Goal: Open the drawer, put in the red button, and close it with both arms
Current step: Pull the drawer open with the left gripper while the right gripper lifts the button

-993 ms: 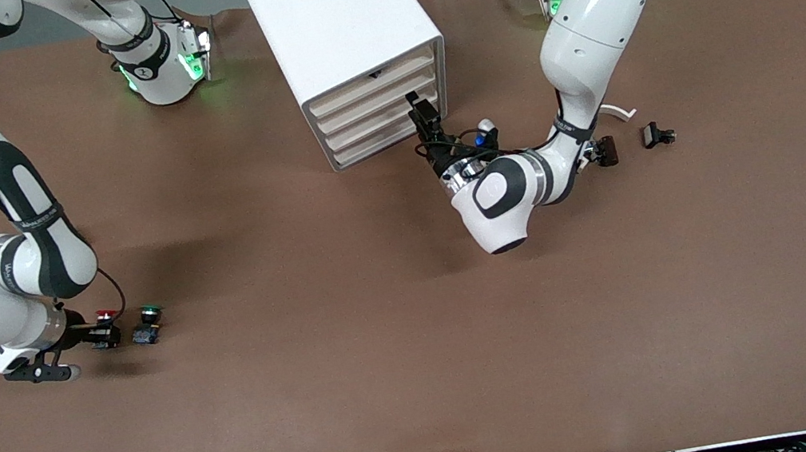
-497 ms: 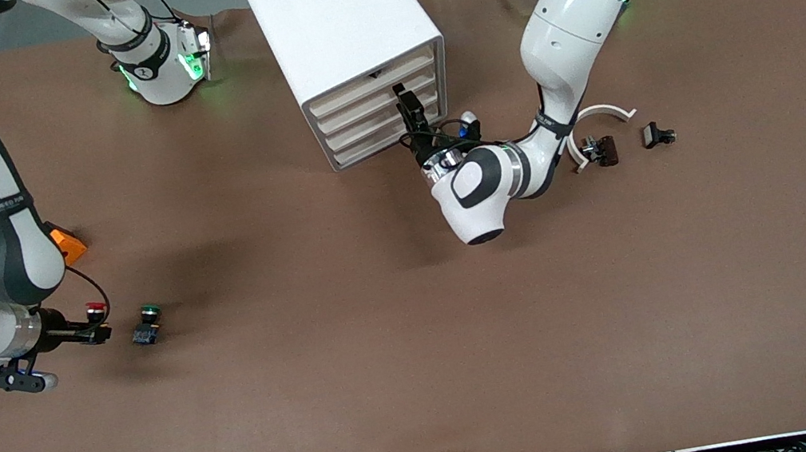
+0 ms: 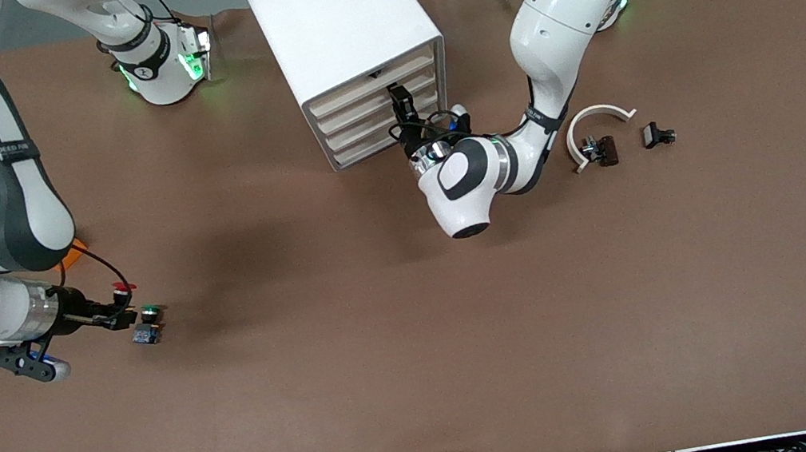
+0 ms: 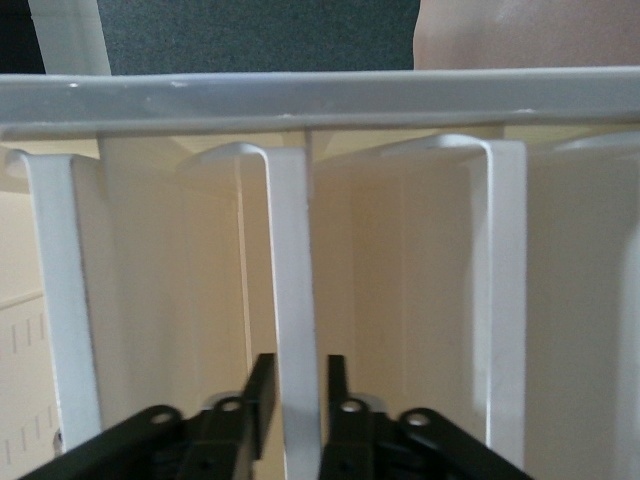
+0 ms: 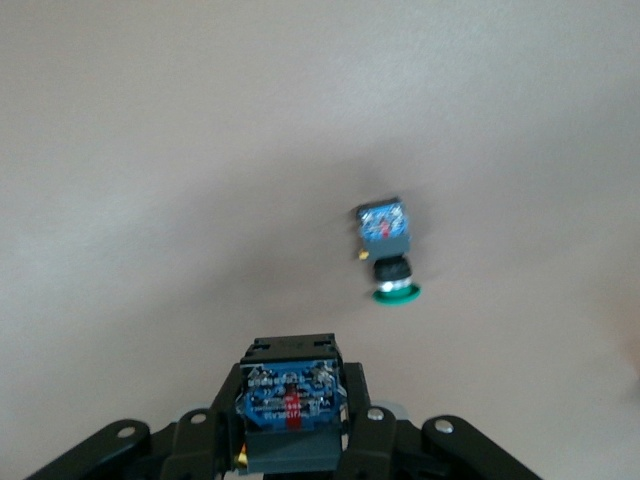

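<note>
The red button [image 3: 118, 297] is held in my right gripper [image 3: 116, 312], which is shut on its black and bluish body [image 5: 288, 402] well above the table, beside the green-capped button [image 3: 146, 325]. The green button also shows in the right wrist view [image 5: 388, 255], lying on its side. The white drawer cabinet [image 3: 338, 18] stands at the back middle, its drawers all shut. My left gripper [image 3: 401, 103] is at the drawer fronts. In the left wrist view its fingers [image 4: 262, 395] stand open on either side of a white drawer handle [image 4: 295, 330].
An orange block [image 3: 74, 250] lies partly hidden under the right arm. A white curved piece [image 3: 597, 116] and two small black parts [image 3: 600, 149] [image 3: 657, 134] lie toward the left arm's end of the table.
My right gripper has lifted the red button off the table and carried it toward the green button. My left gripper has moved in to the drawer front, around a handle.
</note>
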Controlling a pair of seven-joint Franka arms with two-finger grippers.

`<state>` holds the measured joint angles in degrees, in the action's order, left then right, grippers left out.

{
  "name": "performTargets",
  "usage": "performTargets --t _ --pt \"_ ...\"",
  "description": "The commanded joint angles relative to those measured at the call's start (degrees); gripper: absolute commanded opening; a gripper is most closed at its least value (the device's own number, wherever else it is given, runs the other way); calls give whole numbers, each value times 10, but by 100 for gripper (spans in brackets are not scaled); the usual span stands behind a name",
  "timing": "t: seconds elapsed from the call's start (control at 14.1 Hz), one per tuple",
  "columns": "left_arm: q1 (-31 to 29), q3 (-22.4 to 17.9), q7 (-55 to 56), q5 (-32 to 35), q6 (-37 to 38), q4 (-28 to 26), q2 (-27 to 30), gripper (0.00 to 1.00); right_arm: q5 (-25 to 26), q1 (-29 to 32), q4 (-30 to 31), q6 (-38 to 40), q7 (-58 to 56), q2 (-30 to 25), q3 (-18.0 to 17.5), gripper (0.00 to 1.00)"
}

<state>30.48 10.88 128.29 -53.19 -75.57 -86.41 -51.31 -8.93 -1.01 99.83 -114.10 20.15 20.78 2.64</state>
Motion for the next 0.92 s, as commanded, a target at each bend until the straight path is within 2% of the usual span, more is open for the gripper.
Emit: performTargets --t 0.0,0.57,0.85 --pt "3 -5 -1 -11 -5 -6 9 14 -11 -23 25 33 61 -56 4 0" --pt "-31 -9 -21 -10 -5 -1 4 12 1 -154 17 52 293 -95 4 0" --pt "-80 -9 -26 -13 -6 9 4 12 11 -247 15 51 433 -103 4 0"
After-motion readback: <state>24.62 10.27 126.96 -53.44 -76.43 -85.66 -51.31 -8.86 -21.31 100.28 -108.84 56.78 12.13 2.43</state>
